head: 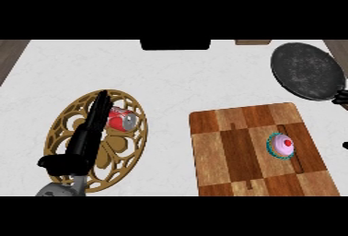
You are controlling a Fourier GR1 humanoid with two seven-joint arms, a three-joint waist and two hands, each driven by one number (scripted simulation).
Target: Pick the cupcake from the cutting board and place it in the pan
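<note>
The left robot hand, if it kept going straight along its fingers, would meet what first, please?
The left robot hand points up-view over the round ornate trivet; the red can lies just right of that line. Beyond looks free, though height is unclear.

You see the pink-frosted cupcake (281, 145) upright on the checkered cutting board (231, 152); the dark pan (304, 70) sits beyond, apart.

— How many cupcakes?
— One cupcake (281, 145), on the right, sitting on the one cutting board (231, 152).
— Pans?
— One dark pan (304, 70), far right.
— And on the left?
— One gold openwork trivet (125, 152) and one red can (123, 118) lying on it.
— Hands?
— One black hand (87, 138) shows whole, near left. Dark bits at the right edge I can't count as anything.
</note>
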